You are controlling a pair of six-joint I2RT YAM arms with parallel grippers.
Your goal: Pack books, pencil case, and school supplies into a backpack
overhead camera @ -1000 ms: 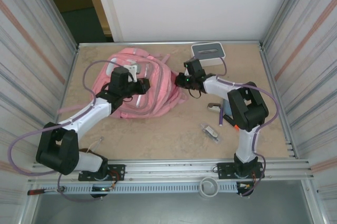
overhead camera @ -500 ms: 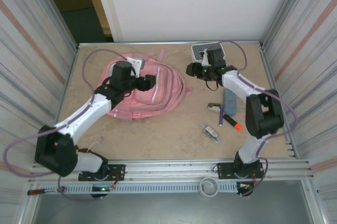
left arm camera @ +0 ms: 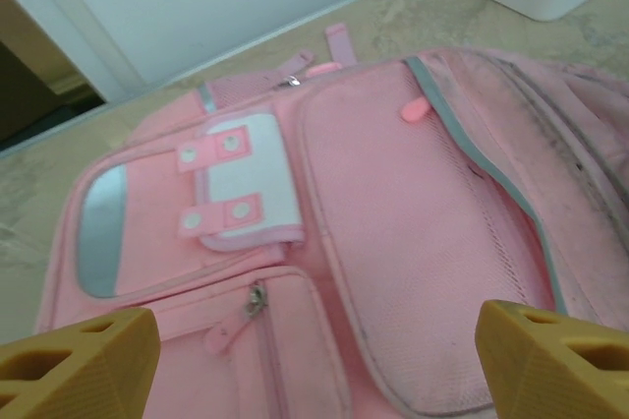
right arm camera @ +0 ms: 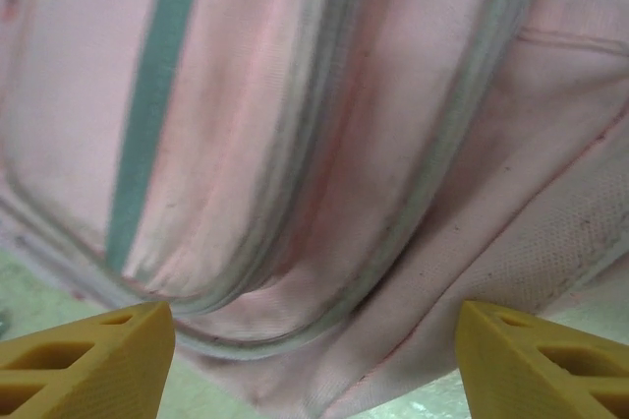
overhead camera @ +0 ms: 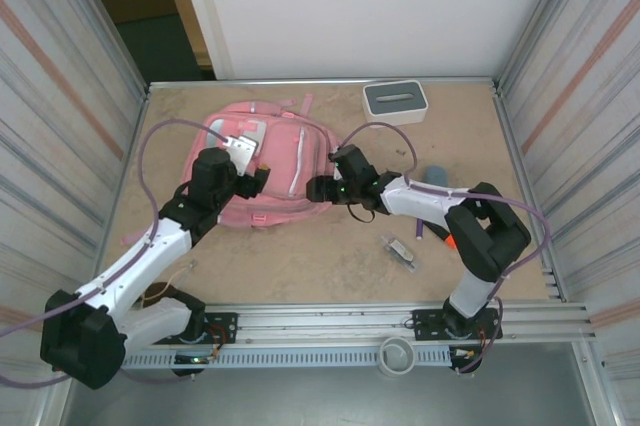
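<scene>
The pink backpack (overhead camera: 275, 161) lies flat at the table's back left, pockets up. My left gripper (overhead camera: 257, 179) hovers open over its front pockets (left arm camera: 275, 340), and nothing sits between its yellow fingertips (left arm camera: 79, 360). My right gripper (overhead camera: 314, 189) is open at the backpack's right edge, where the zipped side (right arm camera: 324, 193) faces its jaws. A blue-grey pencil case (overhead camera: 436, 177) peeks out behind the right arm. An orange-tipped marker (overhead camera: 449, 240), a purple pen (overhead camera: 419, 230) and a small clear packet (overhead camera: 402, 249) lie on the table at the right. The books are out of view.
A white box with a grey slotted top (overhead camera: 395, 98) stands at the back, right of the backpack. Pink straps (overhead camera: 300, 106) trail from the backpack's far end. Striped curtains close in the table on the left and right.
Both grippers opened and let go of the backpack, which settled flat. The left arm drew back toward the left. The right gripper swung to the white box, then back to the backpack's right edge.
</scene>
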